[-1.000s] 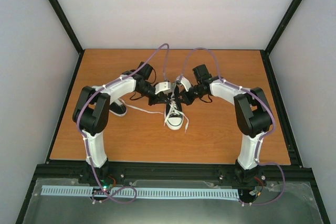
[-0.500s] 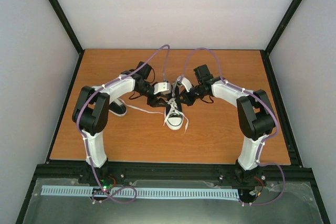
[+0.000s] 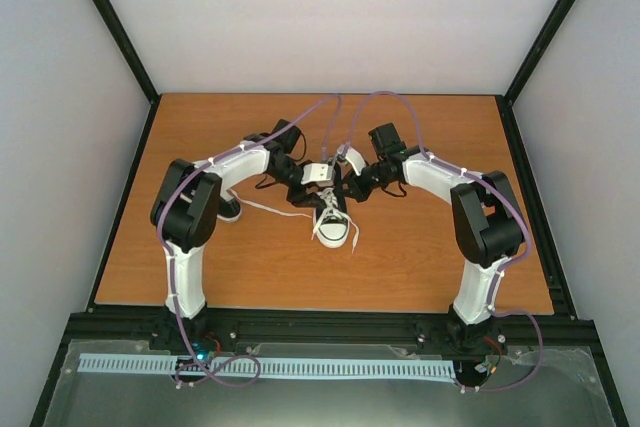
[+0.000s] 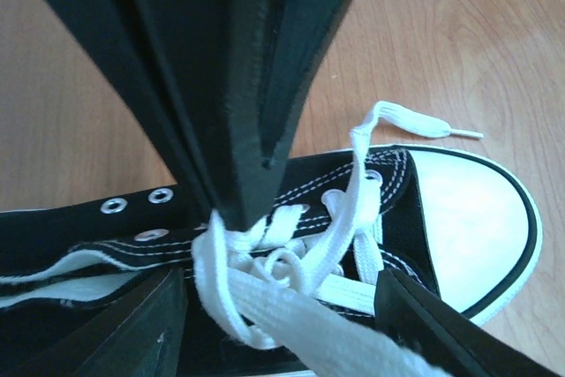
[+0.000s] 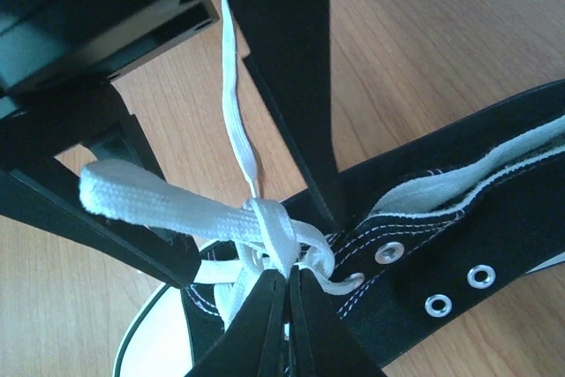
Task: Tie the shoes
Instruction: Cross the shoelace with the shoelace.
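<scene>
Lying with its white toe cap toward the arm bases, the shoe [image 3: 333, 230] sat near the middle of the table [image 3: 430, 247], its lace [image 5: 159, 205] gathered into a loose crossing over the upper eyelets, not yet a bow. 1 flat length ran out from that crossing and 1 thin end rested on the wood beside the toe cap. The right gripper [image 5: 287, 287] met the crossing from above with its 2 fingers pressed together, and they appeared to pinch the lace right at the knot. The left gripper [image 4: 278, 306] stood over the tongue with its 2 fingers spread wide; the flat length lay between them with no grip on it. The shoe therefore lay directly beneath both grippers, which crowded the same small spot. The likely trouble was slack: with only 1 pinch on the lace, the crossing could loosen or the length could slip back through before a loop was formed. A pull from the right gripper could also drag or tip the light shoe, since nothing pinned it down, and the close fingers could knock each other. The second shoe [image 3: 228, 210] lay well to the left, partly hidden by the left arm.
</scene>
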Available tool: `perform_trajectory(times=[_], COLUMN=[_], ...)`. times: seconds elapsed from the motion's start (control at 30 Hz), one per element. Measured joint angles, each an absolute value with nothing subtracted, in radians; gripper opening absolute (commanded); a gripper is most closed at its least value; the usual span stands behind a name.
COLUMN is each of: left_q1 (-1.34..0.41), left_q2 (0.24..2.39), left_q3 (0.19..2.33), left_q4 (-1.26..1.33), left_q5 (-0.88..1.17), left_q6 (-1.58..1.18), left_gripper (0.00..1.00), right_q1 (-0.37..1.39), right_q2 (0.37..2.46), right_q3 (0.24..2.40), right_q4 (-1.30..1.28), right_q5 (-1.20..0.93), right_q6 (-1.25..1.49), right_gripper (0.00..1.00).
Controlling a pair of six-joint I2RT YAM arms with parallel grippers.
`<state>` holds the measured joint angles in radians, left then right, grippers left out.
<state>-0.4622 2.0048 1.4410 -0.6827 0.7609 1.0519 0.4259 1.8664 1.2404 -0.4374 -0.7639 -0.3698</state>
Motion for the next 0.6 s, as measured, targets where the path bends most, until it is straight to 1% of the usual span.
perform_trajectory(times=[0.07,0.17,0.23,0.33,0.43,0.47,0.6], left_q1=[-0.463,-0.466,-0.467,-0.467,-0.467,-0.467,-0.467], left_q2=[2.01,2.011,2.011,2.011,2.011,2.011,2.011], left_q3=[1.441,1.441,1.441,1.441,1.441,1.441,1.436], left_q4=[-0.697,-0.707,-0.706,-0.707,-0.706,-0.705,-0.691], left_q5=[0.761,0.763,0.765,0.772,0.789,0.796,0.818], left_q6=[1.072,1.09,1.094,1.079,1.064,1.056,1.009], left_gripper=[0.53,0.34,0.24,0.15,0.03,0.01,0.01], right_q1=[0.426,0.426,0.426,0.426,0.426,0.426,0.426], right_q2=[1.866,1.866,1.866,1.866,1.866,1.866,1.865], right_q3=[1.24,1.24,1.24,1.24,1.238,1.237,1.235], right_q4=[-0.437,-0.437,-0.437,-0.437,-0.437,-0.437,-0.437], right_q5=[-0.764,-0.765,-0.765,-0.764,-0.764,-0.764,-0.764], right_q6=[-0.37,-0.369,-0.369,-0.369,-0.369,-0.369,-0.369], right_gripper=[0.03,0.03,0.03,0.03,0.03,0.03,0.03])
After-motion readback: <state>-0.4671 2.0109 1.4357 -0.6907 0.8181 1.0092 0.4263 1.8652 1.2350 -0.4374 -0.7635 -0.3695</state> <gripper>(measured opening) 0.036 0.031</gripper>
